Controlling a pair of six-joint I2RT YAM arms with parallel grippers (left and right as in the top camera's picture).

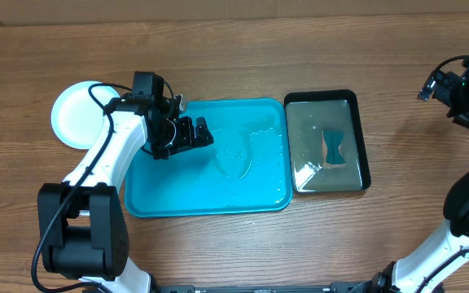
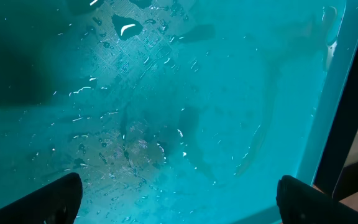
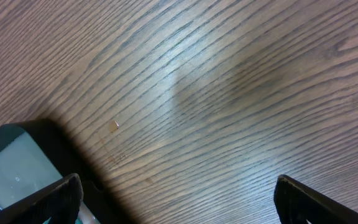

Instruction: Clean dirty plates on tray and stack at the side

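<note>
Left gripper [image 1: 201, 134] released, empty, over left end of wet turquoise rectangular plastic tray [image 1: 187, 189]. Right gripper [image 3: 176, 202] released, near right edge of wooden bench [image 1: 218, 49]. Round white plastic plate [image 1: 75, 115] lies beside the tray's left rim.

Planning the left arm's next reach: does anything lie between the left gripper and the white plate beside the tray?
Nothing loose visible. The open left gripper hovers over the tray; only its left rim lies between, and the arm's own forearm overlaps the white plate's right edge.

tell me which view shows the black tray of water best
Overhead: the black tray shows whole, beside the turquoise tray. Right wrist catches one corner; left wrist only a dark strip at the frame's right, perhaps its rim.
</note>
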